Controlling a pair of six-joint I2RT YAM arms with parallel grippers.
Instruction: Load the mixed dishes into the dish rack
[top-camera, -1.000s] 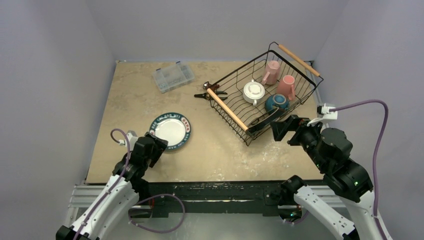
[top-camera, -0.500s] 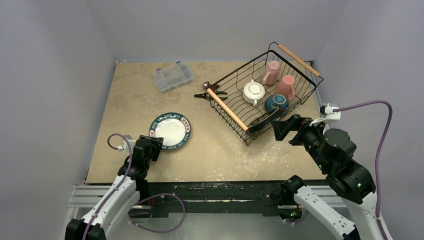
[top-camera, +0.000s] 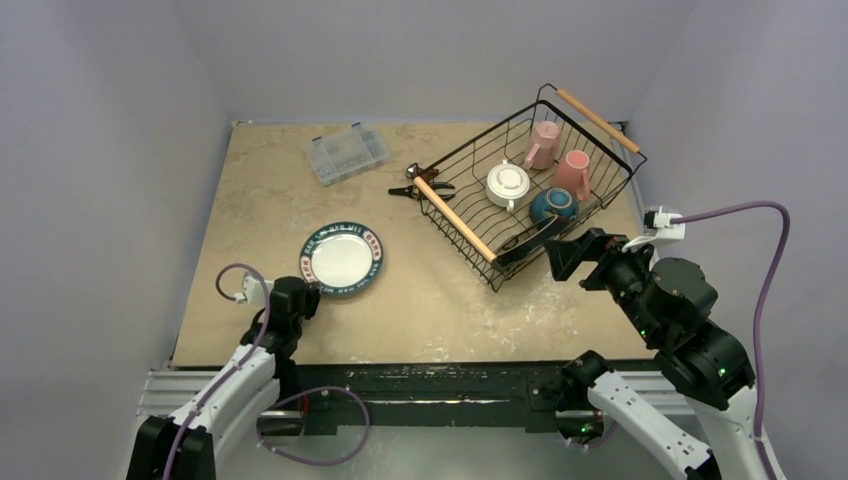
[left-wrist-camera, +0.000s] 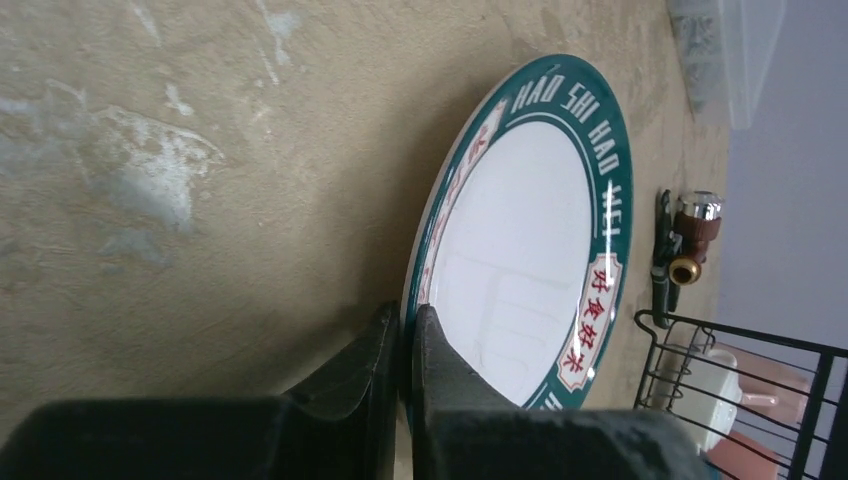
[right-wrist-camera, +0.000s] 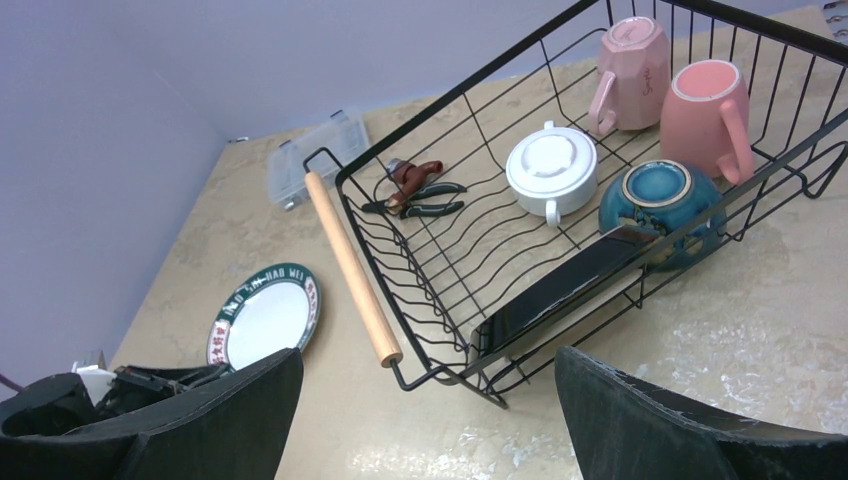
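A white plate with a dark green rim and red lettering (top-camera: 342, 258) lies on the table at the left. My left gripper (top-camera: 300, 297) is shut on its near edge, and the left wrist view shows both fingers (left-wrist-camera: 440, 360) pinching the rim of the plate (left-wrist-camera: 520, 260). The black wire dish rack (top-camera: 455, 218) stands at the back right. It holds two pink mugs (top-camera: 544, 143) (top-camera: 574, 172), a white two-handled cup (top-camera: 508, 184), a blue bowl (top-camera: 553, 205) and a dark plate (right-wrist-camera: 570, 285) leaning on the front wall. My right gripper (top-camera: 570, 255) hangs open and holds nothing in front of the rack (right-wrist-camera: 352, 268).
A clear plastic compartment box (top-camera: 347, 153) sits at the back of the table. A small black-and-red hand tool (top-camera: 415, 182) lies just left of the rack's wooden handle. The table's near edge runs close behind my left gripper.
My left gripper has moved down a little and closed on the plate's rim. The right arm has barely moved and stays open.
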